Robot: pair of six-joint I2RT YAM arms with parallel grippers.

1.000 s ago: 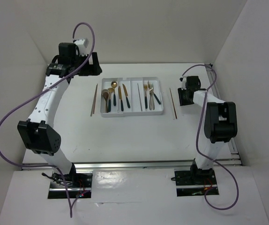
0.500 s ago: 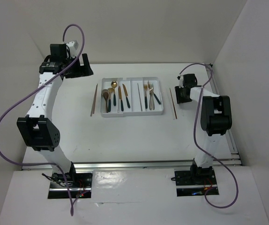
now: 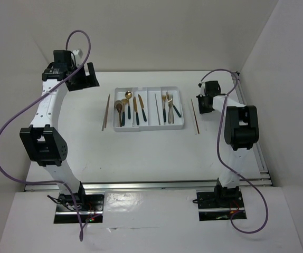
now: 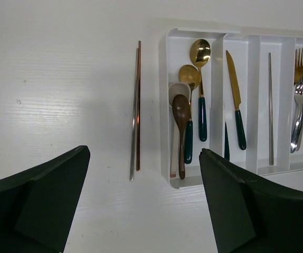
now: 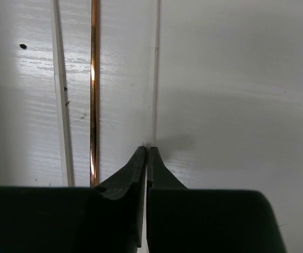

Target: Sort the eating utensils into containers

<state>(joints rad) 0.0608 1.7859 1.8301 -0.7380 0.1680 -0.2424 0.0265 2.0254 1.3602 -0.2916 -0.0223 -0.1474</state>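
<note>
The white tray (image 3: 149, 128) (image 4: 163, 105) lies mid-table with gold spoons (image 4: 193, 105), knives (image 4: 235, 95), one chopstick (image 4: 270, 105) and forks (image 4: 301, 95) in its four containers. Two chopsticks (image 4: 135, 105) (image 3: 106, 112), one silver and one copper, lie on the table left of it. My left gripper (image 4: 143, 153) (image 3: 85, 79) hangs open and empty high above them. Right of the tray lie more chopsticks (image 3: 194, 116). There my right gripper (image 5: 148, 148) (image 3: 203, 105) is down at the table, shut on the middle of a very thin pale chopstick (image 5: 155, 79). A copper chopstick (image 5: 94, 79) lies beside it.
A pale strip (image 5: 59, 79) runs along the table beyond the copper chopstick. White walls close in the table at the back and both sides. A metal rail (image 3: 257, 158) runs along the right edge.
My right gripper has shifted slightly left toward the chopsticks and gone from half open to shut. My left arm has swung left and slightly to the front, away from the tray, still open.
</note>
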